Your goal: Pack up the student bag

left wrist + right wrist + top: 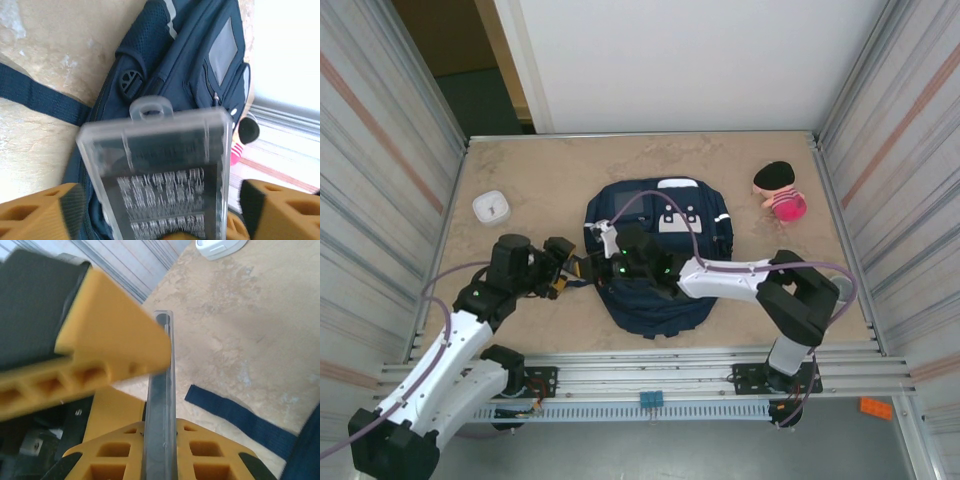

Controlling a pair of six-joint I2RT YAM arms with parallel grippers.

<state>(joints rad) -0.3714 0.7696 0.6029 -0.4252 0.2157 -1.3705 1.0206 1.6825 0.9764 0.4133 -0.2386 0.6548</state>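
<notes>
The bag (655, 305) is lying flat mid-bench (580, 160). Beside it, the right pincer (160, 460) is pinching the clear case (160, 165) edge-on, and the left pincer (160, 205) is standing open. Likely risk: the case pivoting loose from so narrow a bite.

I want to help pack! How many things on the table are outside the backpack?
3: a white box on the table's left, a pink-and-black toy on its right, and a clear case held just above it at the backpack's left side. Others may be hidden.
</notes>
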